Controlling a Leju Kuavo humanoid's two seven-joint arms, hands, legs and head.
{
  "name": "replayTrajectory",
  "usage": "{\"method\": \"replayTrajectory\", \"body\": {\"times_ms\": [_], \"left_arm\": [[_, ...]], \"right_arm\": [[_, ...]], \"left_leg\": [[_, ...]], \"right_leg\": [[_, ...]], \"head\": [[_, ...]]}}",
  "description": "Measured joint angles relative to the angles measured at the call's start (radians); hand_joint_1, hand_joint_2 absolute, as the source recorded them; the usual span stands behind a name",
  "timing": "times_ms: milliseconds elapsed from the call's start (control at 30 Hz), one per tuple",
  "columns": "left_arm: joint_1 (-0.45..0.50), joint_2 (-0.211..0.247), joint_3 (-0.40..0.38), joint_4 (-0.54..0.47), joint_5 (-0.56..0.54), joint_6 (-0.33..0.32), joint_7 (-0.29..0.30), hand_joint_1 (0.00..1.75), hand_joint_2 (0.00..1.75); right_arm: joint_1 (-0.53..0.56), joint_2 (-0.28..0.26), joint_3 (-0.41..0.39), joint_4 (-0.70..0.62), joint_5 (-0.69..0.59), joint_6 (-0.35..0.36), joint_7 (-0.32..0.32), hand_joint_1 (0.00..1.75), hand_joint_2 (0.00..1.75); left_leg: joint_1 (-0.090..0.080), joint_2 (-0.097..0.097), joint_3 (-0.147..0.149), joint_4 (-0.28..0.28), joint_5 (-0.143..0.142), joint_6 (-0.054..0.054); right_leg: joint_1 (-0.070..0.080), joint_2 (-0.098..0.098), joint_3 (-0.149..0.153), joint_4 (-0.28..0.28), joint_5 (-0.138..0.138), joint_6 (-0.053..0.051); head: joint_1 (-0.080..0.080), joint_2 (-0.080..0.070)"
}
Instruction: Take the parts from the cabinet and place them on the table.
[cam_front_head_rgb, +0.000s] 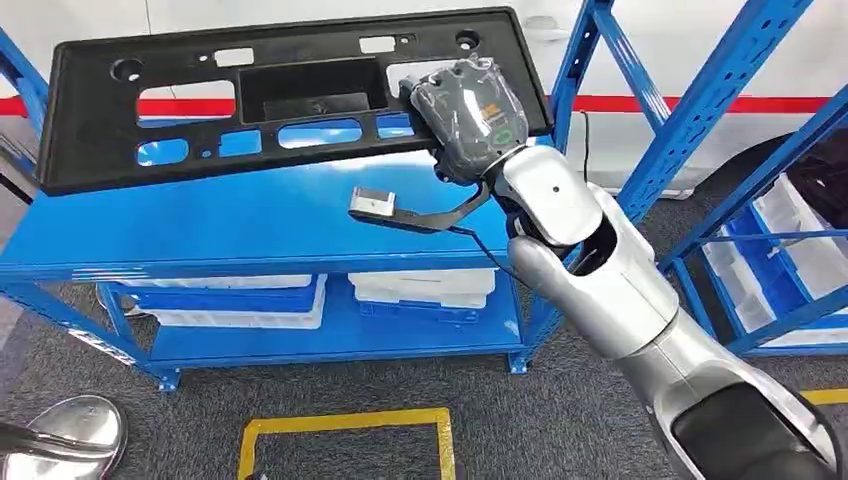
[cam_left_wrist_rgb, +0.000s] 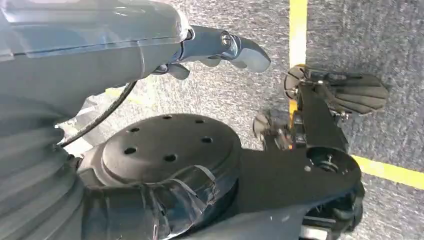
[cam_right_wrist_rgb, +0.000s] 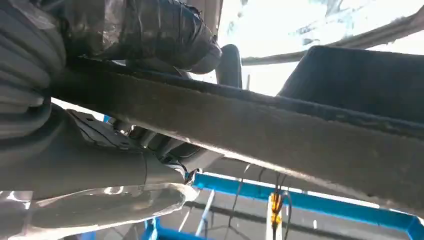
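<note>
1 long black plastic panel (cam_front_head_rgb: 290, 95) is held in the air, off the blue steel shelving, tilted with the near edge raised. The right robot hand (cam_front_head_rgb: 470, 110) clamps that panel's right end, thumb above and fingers beneath in the right wrist view. I judge the pickup step is done; next comes backing away from the shelving with it. The left robot hand (cam_left_wrist_rgb: 220, 47) hangs spread, holding nothing. White trays (cam_front_head_rgb: 420, 288) sit on the lower level: I count 2 stacks.
</note>
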Motion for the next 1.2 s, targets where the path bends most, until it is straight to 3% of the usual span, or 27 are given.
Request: {"method": "replayTrajectory", "body": {"times_ms": [33,133,167,233,300,333,367,400,467,500,533,567,633,667,700,767,800,833,867,933,967,1000,1033,1067,1133,1167,1200], "left_arm": [[0.000,0.000,0.000,0.000,0.000,0.000,0.000,0.00,1.75],[0.001,0.000,0.000,0.000,0.000,0.000,0.000,0.00,1.75],[0.001,0.005,0.002,0.000,0.000,0.000,0.000,0.00,1.75],[0.002,0.002,0.003,-0.001,0.000,0.000,0.000,0.00,1.75],[0.003,0.002,0.003,-0.001,0.000,0.000,0.000,0.00,1.75],[0.002,0.002,0.003,-0.001,0.000,0.000,0.000,0.00,1.75],[0.001,0.002,0.003,-0.001,0.000,0.000,0.000,0.00,1.75],[0.001,0.002,0.003,-0.001,0.000,-0.002,0.000,0.00,1.75],[0.001,0.002,0.002,0.000,0.000,-0.003,0.000,0.00,1.75],[-0.001,-0.010,0.002,-0.003,0.000,-0.006,0.001,0.00,1.75],[-0.002,-0.006,0.002,-0.001,0.000,-0.006,0.001,0.00,1.75],[0.001,-0.012,0.002,-0.001,0.000,-0.006,0.003,0.00,1.75],[0.000,-0.013,0.002,0.000,0.000,-0.006,0.005,0.00,1.75],[0.000,-0.012,0.002,0.000,0.001,-0.006,0.006,0.00,1.75],[-0.001,-0.008,0.003,0.004,0.001,-0.005,0.007,0.00,1.75],[0.001,-0.006,0.003,0.005,0.002,-0.005,0.008,0.00,1.75],[0.003,-0.005,0.003,0.005,0.001,-0.008,0.006,0.00,1.75],[0.003,-0.005,0.003,0.005,0.002,-0.012,0.005,0.00,1.75],[0.002,-0.005,0.002,0.005,0.001,-0.014,0.004,0.00,1.75],[0.002,-0.006,0.003,0.005,0.002,-0.017,0.002,0.00,1.75],[0.001,-0.008,0.002,0.005,0.002,-0.018,0.002,0.00,1.75],[0.000,-0.017,0.002,0.004,0.001,-0.018,0.002,0.00,1.75],[-0.004,-0.024,0.002,0.003,0.000,-0.018,0.003,0.00,1.75],[-0.006,-0.031,0.002,0.001,0.000,-0.021,0.005,0.00,1.75],[-0.003,-0.031,0.002,0.001,0.000,-0.021,0.010,0.00,1.75],[-0.002,-0.031,0.002,0.002,0.000,-0.018,0.013,0.00,1.75],[-0.004,-0.025,0.002,0.003,0.001,-0.018,0.017,0.00,1.75]], "right_arm": [[-0.003,0.000,0.000,-0.002,0.000,0.000,0.000,1.75,1.75],[-0.004,0.000,0.000,-0.002,0.000,0.000,0.000,1.75,1.75],[-0.004,0.002,0.000,-0.002,0.000,0.000,0.000,1.75,1.75],[-0.008,0.007,0.000,-0.001,0.000,0.000,0.000,1.75,1.75],[-0.005,0.007,0.000,-0.001,0.000,0.000,0.000,1.75,1.75],[-0.003,0.007,0.000,0.001,0.000,0.000,0.000,1.75,1.75],[-0.002,0.007,0.001,0.002,0.000,0.000,0.000,1.75,1.75],[0.000,0.007,0.001,0.005,0.000,0.000,-0.001,1.75,1.75],[0.001,0.007,0.001,0.009,0.000,0.000,-0.001,1.75,1.75],[0.000,0.007,0.001,0.009,0.000,-0.001,-0.001,1.75,1.75],[-0.004,0.006,0.001,0.010,0.000,-0.001,-0.001,1.75,1.75],[0.000,0.008,0.001,0.010,0.000,-0.002,-0.001,1.75,1.75],[0.004,0.008,0.001,0.015,0.000,-0.001,-0.003,1.75,1.75],[0.009,0.007,0.002,0.016,0.000,-0.001,-0.003,1.75,1.75],[0.009,0.007,0.002,0.018,0.000,-0.001,-0.003,1.75,1.75],[0.010,0.007,0.002,0.018,0.000,-0.001,-0.003,1.75,1.75],[0.012,0.007,0.002,0.019,0.000,-0.001,-0.003,1.75,1.75],[0.015,0.007,0.002,0.021,0.000,-0.001,-0.003,1.75,1.75],[0.017,0.007,0.003,0.021,0.000,-0.001,-0.003,1.75,1.75],[0.016,0.007,0.006,0.021,0.002,-0.001,-0.003,1.75,1.75],[0.011,0.007,0.006,0.021,0.002,-0.001,-0.003,1.75,1.75],[0.003,0.007,0.006,0.020,0.002,-0.001,-0.003,1.75,1.75],[-0.008,0.010,0.007,0.018,0.002,-0.001,-0.003,1.75,1.75],[-0.017,0.010,0.007,0.018,0.002,0.000,-0.003,1.75,1.75],[-0.022,0.010,0.009,0.018,0.003,0.001,-0.003,1.75,1.75],[-0.021,0.010,0.011,0.018,0.003,0.001,-0.003,1.75,1.75],[-0.019,0.010,0.013,0.019,0.002,0.001,-0.004,1.75,1.75]], "left_leg": [[0.005,0.001,0.003,-0.010,0.013,-0.008],[0.005,-0.001,0.014,-0.050,0.054,-0.024],[-0.002,-0.008,0.006,-0.042,0.045,-0.022],[-0.008,-0.010,-0.026,0.049,-0.085,-0.025],[-0.004,-0.008,-0.051,0.188,-0.176,-0.030],[-0.003,-0.008,-0.057,0.245,-0.182,-0.034],[0.001,-0.008,-0.047,0.263,-0.159,-0.040],[0.008,-0.007,-0.018,0.241,-0.121,-0.047],[0.027,-0.004,0.095,0.100,-0.070,-0.071],[0.031,-0.004,0.149,0.020,-0.110,-0.091],[0.022,-0.016,0.177,-0.037,-0.134,-0.074],[0.026,-0.016,0.164,-0.017,-0.130,-0.051],[0.022,-0.020,0.145,0.004,-0.126,-0.052],[0.025,-0.017,0.135,0.002,-0.122,-0.045],[0.022,-0.015,0.124,0.004,-0.115,-0.034],[0.009,-0.013,0.109,0.004,-0.101,-0.021],[0.000,-0.012,0.102,0.005,-0.093,-0.018],[-0.007,-0.012,0.093,0.005,-0.086,-0.014],[-0.014,-0.012,0.085,0.006,-0.080,-0.011],[-0.025,-0.014,0.073,0.010,-0.071,0.001],[-0.027,-0.015,0.070,0.010,-0.067,0.005],[-0.026,-0.014,0.066,0.009,-0.063,0.007],[-0.020,-0.013,0.057,0.010,-0.054,0.002],[-0.008,-0.012,0.053,0.005,-0.042,-0.011],[0.003,-0.019,0.055,-0.018,-0.018,-0.029],[-0.002,-0.024,0.062,-0.042,-0.002,-0.029],[-0.008,-0.019,0.055,-0.028,-0.030,-0.021]], "right_leg": [[0.001,-0.005,-0.003,0.001,0.013,0.008],[0.007,-0.004,-0.007,-0.034,0.057,-0.010],[-0.009,-0.009,0.001,-0.072,0.084,-0.007],[-0.008,-0.011,-0.021,-0.095,0.131,-0.014],[-0.008,-0.012,-0.050,-0.091,0.148,-0.010],[-0.008,-0.012,-0.070,-0.086,0.159,-0.007],[-0.011,-0.012,-0.091,-0.077,0.168,-0.004],[-0.014,-0.013,-0.110,-0.067,0.174,0.002],[-0.024,-0.011,-0.148,-0.043,0.187,0.018],[-0.020,-0.008,-0.170,-0.032,0.189,0.024],[-0.017,-0.011,-0.180,-0.014,0.193,0.029],[-0.014,-0.005,-0.188,-0.005,0.203,0.034],[-0.017,-0.003,-0.199,-0.005,0.211,0.036],[-0.022,0.001,-0.208,0.006,0.200,0.039],[-0.023,0.000,-0.223,0.041,0.153,0.045],[-0.026,-0.001,-0.262,0.185,0.044,0.048],[-0.024,-0.001,-0.282,0.269,0.000,0.040],[-0.017,0.001,-0.293,0.330,-0.022,0.027],[-0.004,0.002,-0.282,0.343,-0.016,0.013],[0.030,0.006,-0.195,0.241,0.039,-0.022],[0.052,0.011,-0.132,0.150,0.068,-0.049],[0.054,0.024,-0.074,0.059,0.075,-0.088],[0.058,0.026,-0.050,0.014,0.062,-0.100],[0.062,0.014,-0.050,-0.005,0.074,-0.093],[0.065,0.016,-0.051,-0.021,0.101,-0.086],[0.064,0.012,-0.041,-0.061,0.128,-0.098],[0.050,0.003,-0.025,-0.106,0.156,-0.097]], "head": [[0.000,0.000],[0.000,0.000],[0.000,0.000],[-0.002,0.000],[-0.002,0.000],[-0.001,0.000],[-0.002,0.000],[-0.002,0.000],[-0.002,0.000],[-0.006,0.000],[-0.005,0.000],[-0.005,0.000],[-0.003,0.000],[-0.004,0.000],[0.003,0.000],[0.004,0.000],[0.004,0.000],[0.004,0.000],[0.004,0.000],[0.004,0.000],[0.004,0.000],[0.001,0.000],[0.002,0.000],[0.003,0.000],[0.003,0.000],[0.003,0.000],[0.002,0.000]]}}
